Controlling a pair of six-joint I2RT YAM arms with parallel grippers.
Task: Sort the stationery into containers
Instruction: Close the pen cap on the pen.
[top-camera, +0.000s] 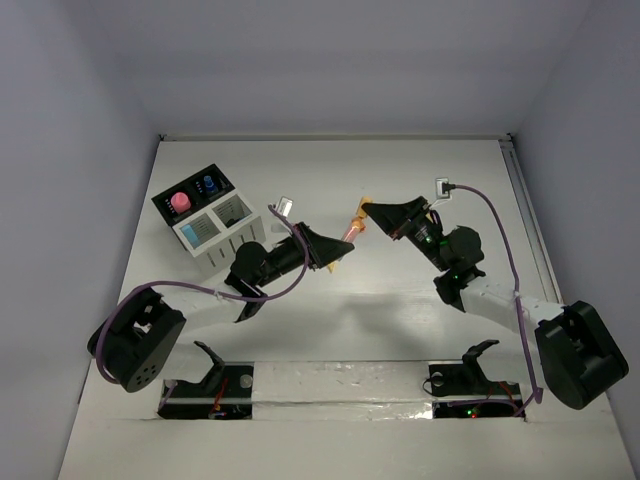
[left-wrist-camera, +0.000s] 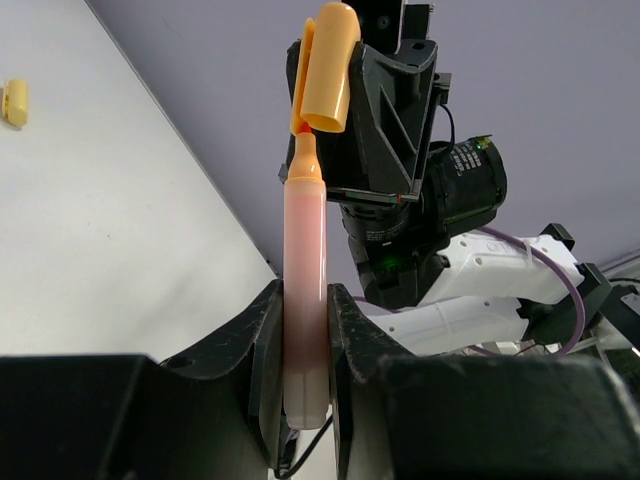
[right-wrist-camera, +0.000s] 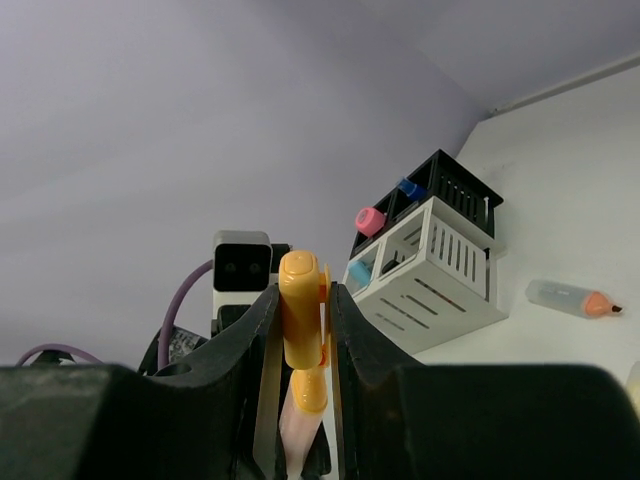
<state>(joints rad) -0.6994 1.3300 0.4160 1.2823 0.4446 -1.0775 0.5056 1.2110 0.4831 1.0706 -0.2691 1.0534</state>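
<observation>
Midair, highlighter (left-wrist-camera: 305, 250) points from left pincer (top-camera: 333, 262) toward right pincer (top-camera: 367, 211).

White table (top-camera: 330, 180): organizer (top-camera: 212, 222) far-left, uncapped marker (right-wrist-camera: 570, 298) lying.

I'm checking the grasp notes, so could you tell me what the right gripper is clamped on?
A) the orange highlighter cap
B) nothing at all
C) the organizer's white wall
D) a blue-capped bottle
A: in the right wrist view the right gripper has its fingers shut on the orange cap, while the left gripper holds the highlighter's pink barrel.
</observation>
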